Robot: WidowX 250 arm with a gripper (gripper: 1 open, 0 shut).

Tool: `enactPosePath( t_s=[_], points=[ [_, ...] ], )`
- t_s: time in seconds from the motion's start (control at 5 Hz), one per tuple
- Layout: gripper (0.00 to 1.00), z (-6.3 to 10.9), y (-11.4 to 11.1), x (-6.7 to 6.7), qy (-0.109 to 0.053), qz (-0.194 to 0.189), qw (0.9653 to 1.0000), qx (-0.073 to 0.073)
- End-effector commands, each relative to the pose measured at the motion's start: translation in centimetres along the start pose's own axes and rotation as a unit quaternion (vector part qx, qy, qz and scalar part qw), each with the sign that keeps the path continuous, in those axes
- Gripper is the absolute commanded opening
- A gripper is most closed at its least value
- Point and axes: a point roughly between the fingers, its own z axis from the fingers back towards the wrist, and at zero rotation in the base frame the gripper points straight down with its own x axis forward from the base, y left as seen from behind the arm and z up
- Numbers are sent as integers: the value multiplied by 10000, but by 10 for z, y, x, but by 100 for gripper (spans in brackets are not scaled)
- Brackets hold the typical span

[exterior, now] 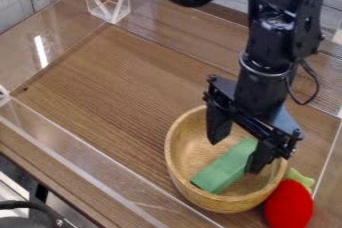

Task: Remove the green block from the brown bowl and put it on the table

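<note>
One green block (225,168) (one brown bowl (182,151))

We find no readable text anywhere here. We see no labels, brands, numbers or signs.

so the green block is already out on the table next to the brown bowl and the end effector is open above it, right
Not quite: in the camera view the green block lies inside the brown bowl, not out on the table. The end effector is indeed open above it.
</note>
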Motion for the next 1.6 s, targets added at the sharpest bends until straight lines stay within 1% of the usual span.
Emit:
enactPosePath(
  t_s=[0.0, 0.2, 0.6, 0.8, 1.0, 1.2, 1.4],
  points=[
    [100, 11, -5, 5, -257, 3, 9997, -12],
    [100, 8, -7, 4, -244, 22, 9997, -5],
    [100, 8, 4, 9, -207, -150, 9997, 10],
    [100, -3, 5, 6, -215, -426, 9989, 33],
    [100, -13, 5, 2, -309, -692, 9971, 68],
    [100, -15, 14, 3, -457, -775, 9959, 72],
    [100, -15, 23, 5, -594, -819, 9949, 41]
  ],
)
